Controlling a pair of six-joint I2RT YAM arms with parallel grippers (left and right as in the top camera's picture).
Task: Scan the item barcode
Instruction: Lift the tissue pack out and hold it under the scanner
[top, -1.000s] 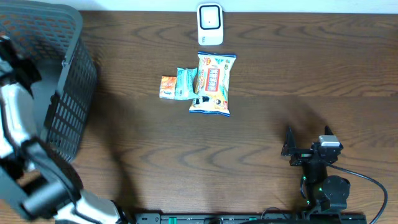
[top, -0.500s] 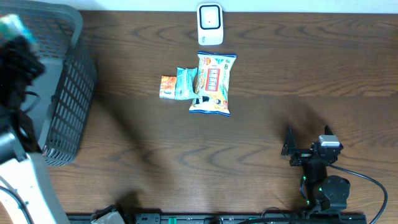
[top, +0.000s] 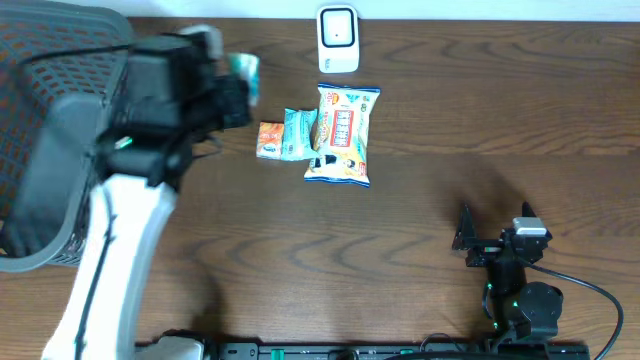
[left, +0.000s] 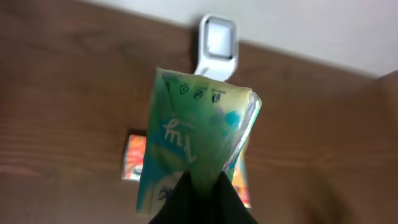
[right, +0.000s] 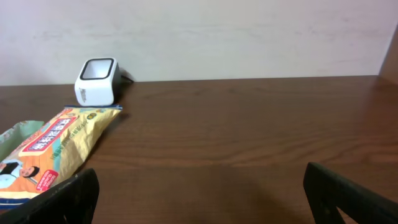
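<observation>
The left tool (left: 203, 186) is clamped on a green packet (left: 186, 124) above the bench (left: 62, 112). We see the white scanner (left: 217, 40) beyond the packet's top, not touching it. The right tool (right: 202, 196) stands with jaws apart.

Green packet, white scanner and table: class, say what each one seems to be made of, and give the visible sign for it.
Green packet: probably thin plastic film; slightly glossy, printed, creased and folding softly.
White scanner: hard moulded plastic, it seems; smooth, rounded shell with a greyish window.
Table: wood or wood-look laminate, cannot tell which; dark brown grain pattern with a faint sheen.
</observation>
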